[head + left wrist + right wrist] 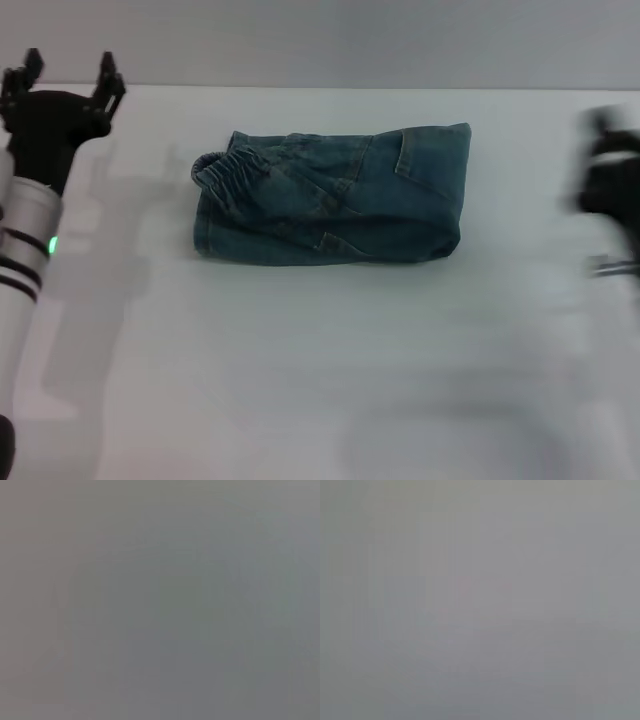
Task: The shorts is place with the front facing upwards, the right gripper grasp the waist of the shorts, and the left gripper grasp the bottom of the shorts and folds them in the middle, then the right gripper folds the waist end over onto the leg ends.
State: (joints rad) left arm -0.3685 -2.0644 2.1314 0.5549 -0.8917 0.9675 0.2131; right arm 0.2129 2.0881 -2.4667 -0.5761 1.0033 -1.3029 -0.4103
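Note:
The shorts lie folded into a compact denim bundle at the middle of the white table in the head view. The gathered waist rests on top at the bundle's left end. The leg ends sit under it at that left edge and are hard to make out. My left gripper hangs at the far left, apart from the shorts, open with nothing between its fingers. My right gripper is a dark blur at the right edge, well clear of the shorts. Both wrist views show only plain grey.
The table's far edge meets a grey wall behind the shorts. My silver left arm with its green light runs down the left edge of the head view.

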